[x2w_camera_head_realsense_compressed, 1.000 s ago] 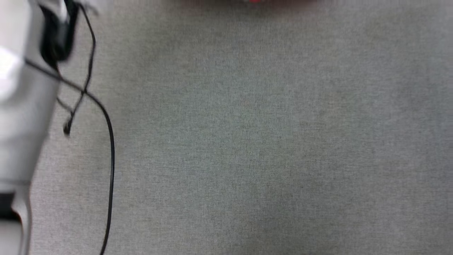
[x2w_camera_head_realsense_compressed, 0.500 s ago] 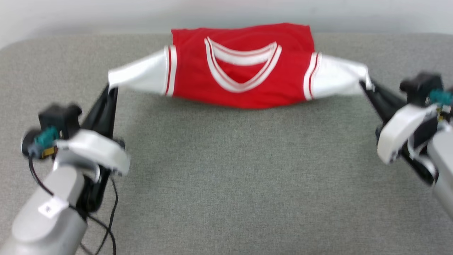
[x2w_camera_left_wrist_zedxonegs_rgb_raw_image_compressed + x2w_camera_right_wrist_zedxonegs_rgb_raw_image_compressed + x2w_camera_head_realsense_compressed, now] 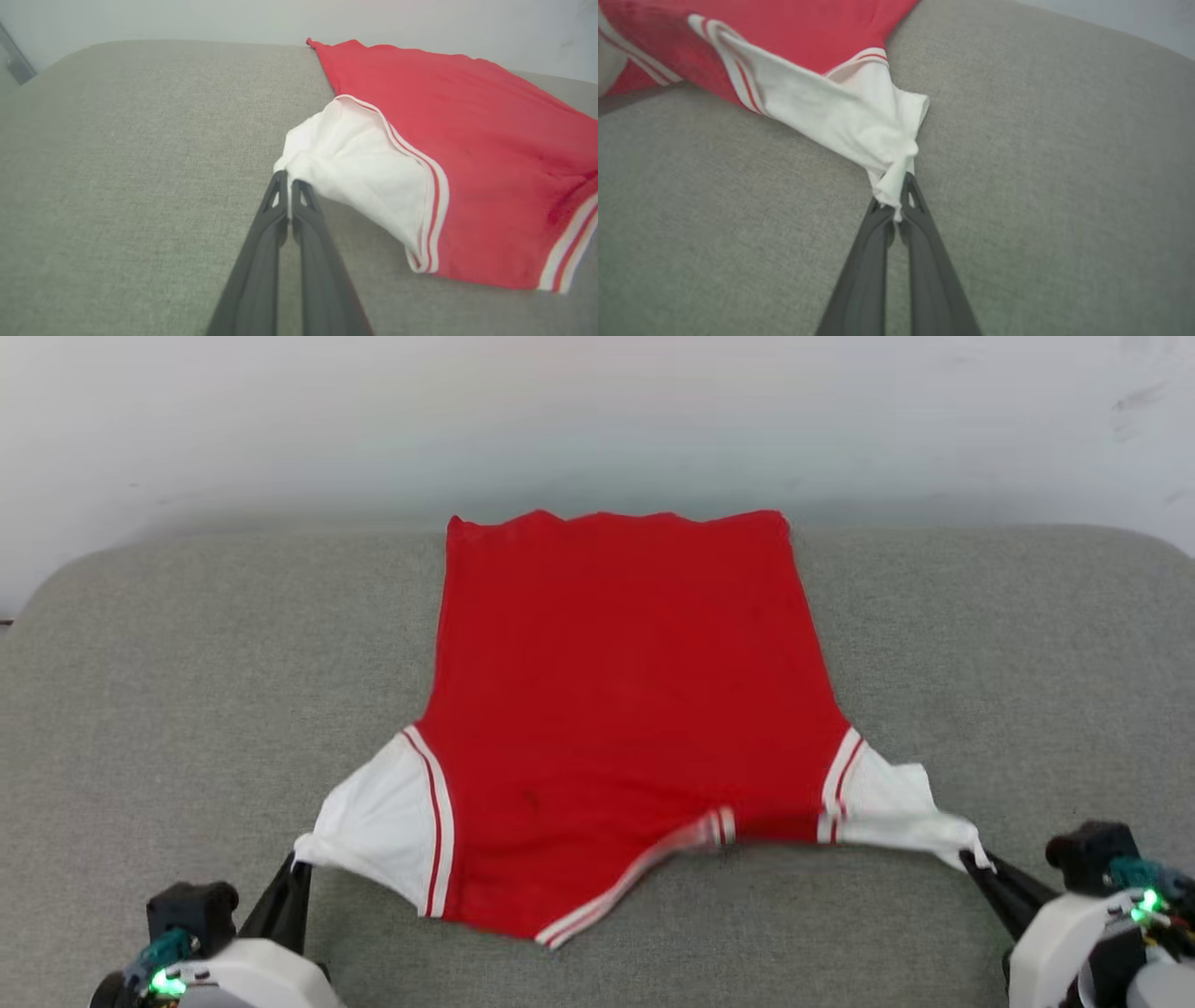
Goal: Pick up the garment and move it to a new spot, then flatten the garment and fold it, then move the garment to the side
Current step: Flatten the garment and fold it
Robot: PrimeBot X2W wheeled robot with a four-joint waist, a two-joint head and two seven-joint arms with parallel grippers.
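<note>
I am gripping the red basketball-style T-shirt with white short sleeves [image 3: 621, 709] by both cuffs; my left gripper [image 3: 287, 179] is clamping shut on one bunched sleeve tip, my right gripper [image 3: 901, 184] on the other; the shirt is lying spread on the grey woven cushion [image 3: 187, 663]; it is looking light and limp, so sleeve ends are seeming the surest holds; its underside is lying hidden; the striped collar trim [image 3: 635, 873] is barely peeking out.

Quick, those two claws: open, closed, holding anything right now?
Left gripper: closed, pinching the garment by the tip of one white sleeve.
Right gripper: closed, pinching the tip of the other white sleeve.
</note>
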